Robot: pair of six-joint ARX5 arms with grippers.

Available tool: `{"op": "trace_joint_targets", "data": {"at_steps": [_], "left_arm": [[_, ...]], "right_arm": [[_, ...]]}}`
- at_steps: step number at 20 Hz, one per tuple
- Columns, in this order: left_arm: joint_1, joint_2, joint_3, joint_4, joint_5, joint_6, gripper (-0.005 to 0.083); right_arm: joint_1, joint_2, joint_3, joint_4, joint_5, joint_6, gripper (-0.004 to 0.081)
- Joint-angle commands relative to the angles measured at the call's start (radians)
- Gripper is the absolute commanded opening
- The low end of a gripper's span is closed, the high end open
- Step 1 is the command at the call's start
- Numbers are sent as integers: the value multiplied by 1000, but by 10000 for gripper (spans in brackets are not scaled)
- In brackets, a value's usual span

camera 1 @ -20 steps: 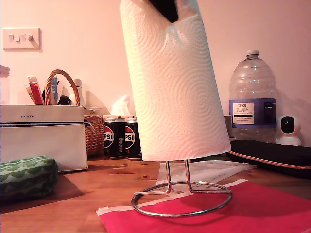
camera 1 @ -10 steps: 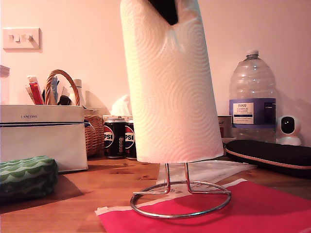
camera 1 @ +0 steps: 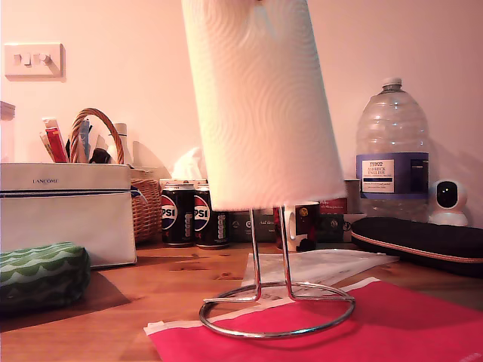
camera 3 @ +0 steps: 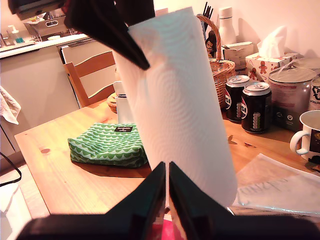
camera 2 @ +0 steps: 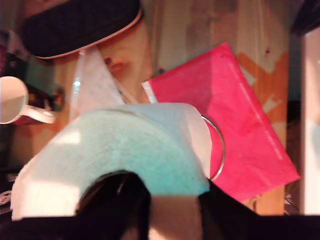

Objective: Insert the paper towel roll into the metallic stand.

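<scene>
The paper towel roll (camera 1: 260, 105) hangs tilted in the air, and its lower end sits over the top of the metallic stand's two rods. My first gripper (camera 2: 170, 210) is shut on the roll's upper rim (camera 2: 130, 145); it lies above the exterior view's top edge. The metallic stand (camera 1: 272, 335) rests with its ring base partly on a red envelope (camera 1: 392, 324). Part of that ring (camera 2: 221, 152) shows past the roll in the first wrist view. My second gripper (camera 3: 167, 185) is low beside the roll (camera 3: 180, 110), shut, with nothing visible between its fingers. It is absent from the exterior view.
At the exterior view's right stand a large water bottle (camera 1: 392, 151), a black case (camera 1: 423, 237) and a small camera (camera 1: 449, 197). Cans (camera 1: 181, 215), a mug (camera 1: 298, 225) and a basket (camera 1: 143, 204) sit behind. A white box (camera 1: 64, 215) and green pouch (camera 1: 41, 271) lie at its left.
The roll has risen, so more of the stand's rods show below it. The gripper at its top has left the frame. The stand has shifted slightly toward the exterior view's left.
</scene>
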Motion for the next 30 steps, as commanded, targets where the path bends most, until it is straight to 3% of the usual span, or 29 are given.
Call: {"op": "trace_joint_targets", "data": {"at_steps": [1,5,11,14,17,22,25,30], "left_arm": [[-3,-17,28,12,-2,-6,172],[-3,-17,28,11,2,-24,248],[-10,-17,28,7,2,-31,245],[-11,-30,29,9,1,-31,141],[-8,-49,44,11,2,-31,-26],[-6,-90,58,14,2,-54,-24],[18,-130,58,28,77,-78,-24],[130,-184,56,66,227,-159,-24]], "right_arm": [[4,5,6,4,1,1,-13],[4,5,6,4,1,1,-13],[4,5,6,4,1,1,-13],[4,5,6,4,5,0,-13],[4,5,6,4,25,0,-13],[4,5,6,14,27,1,-12],[4,5,6,35,45,1,-13],[4,5,6,28,200,-31,-13]]}}
